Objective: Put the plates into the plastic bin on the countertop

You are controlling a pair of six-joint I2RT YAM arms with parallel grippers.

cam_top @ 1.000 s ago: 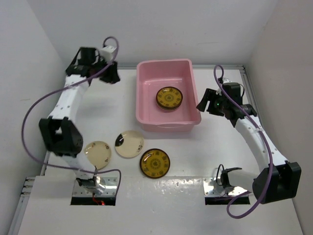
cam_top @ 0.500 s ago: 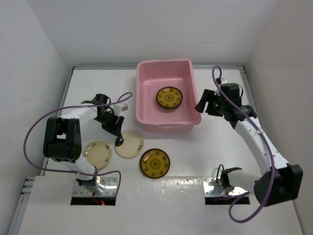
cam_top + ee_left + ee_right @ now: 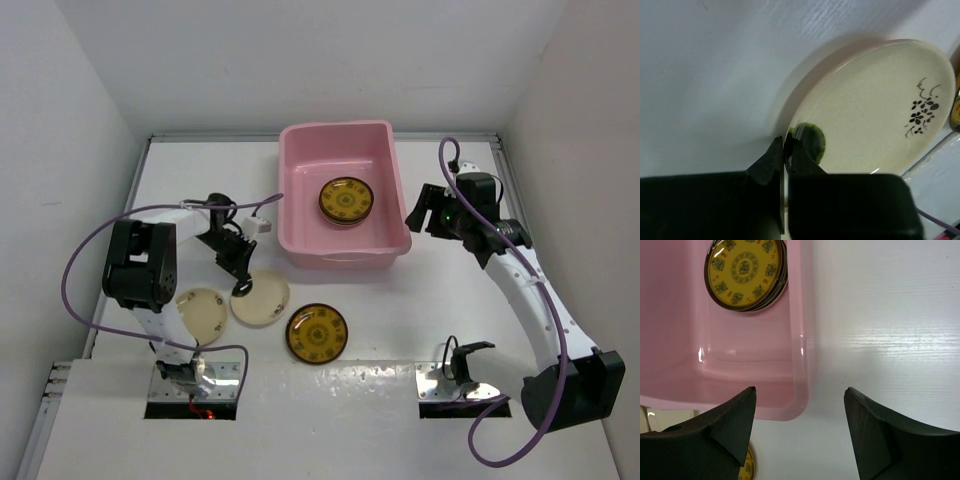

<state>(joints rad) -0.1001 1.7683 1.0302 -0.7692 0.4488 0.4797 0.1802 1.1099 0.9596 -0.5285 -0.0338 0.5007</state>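
one cream plate [image 3: 875,105], rim pinched by left hand [image 3: 786,144]

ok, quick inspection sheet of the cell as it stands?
Surface: white countertop, no spills seen.
Job's things: pink bin holds a binned amber plate, possibly stacked; outside lie a left cream plate, a blotched cream plate and a loose amber plate.
Clutter: nothing seen.
Grippers: left gripper shut on the blotched cream plate's rim; right gripper open, beside the bin's right wall.
Cables: purple cables loop off both arms.
Surroundings: white walls.
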